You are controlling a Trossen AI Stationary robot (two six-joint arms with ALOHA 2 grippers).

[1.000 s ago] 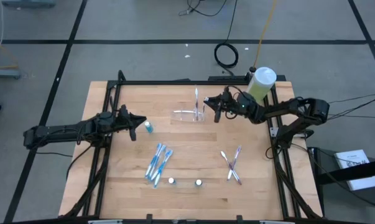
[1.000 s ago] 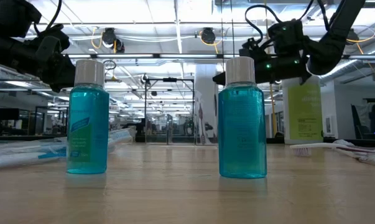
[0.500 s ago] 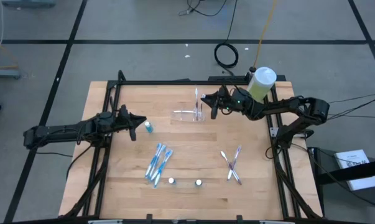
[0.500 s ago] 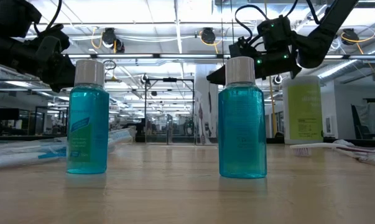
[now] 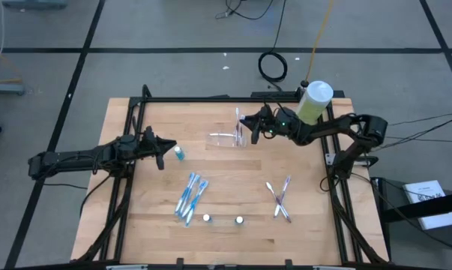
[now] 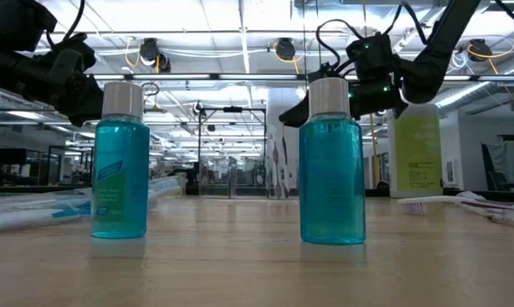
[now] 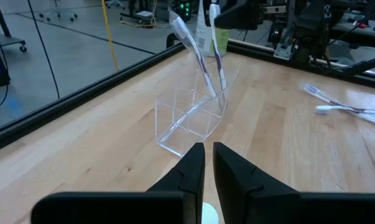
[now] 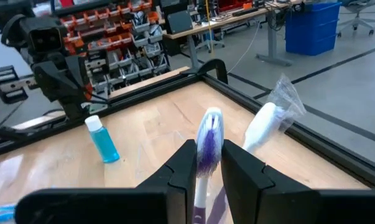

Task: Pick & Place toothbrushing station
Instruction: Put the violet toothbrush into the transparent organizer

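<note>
**Wooden table, workshop floor**

Toothbrushing station [image 5: 227, 139]: far centre of tabletop [image 5: 226, 187].
Right gripper [image 5: 246, 122]: above its end, clamped on a toothbrush [image 8: 207, 144].
Left gripper [image 5: 168, 148]: closed, beside small blue bottle [image 5: 179, 153].
Room: grey floor, shelving.

Clear glossy plastic tray [image 7: 193, 115], pale matt wooden tabletop [image 5: 226, 187], translucent blue plastic bottles [image 6: 332, 166]

Bare wood [image 5: 233, 176] mid-table — toothbrushes [image 5: 190, 196] flanking
</note>
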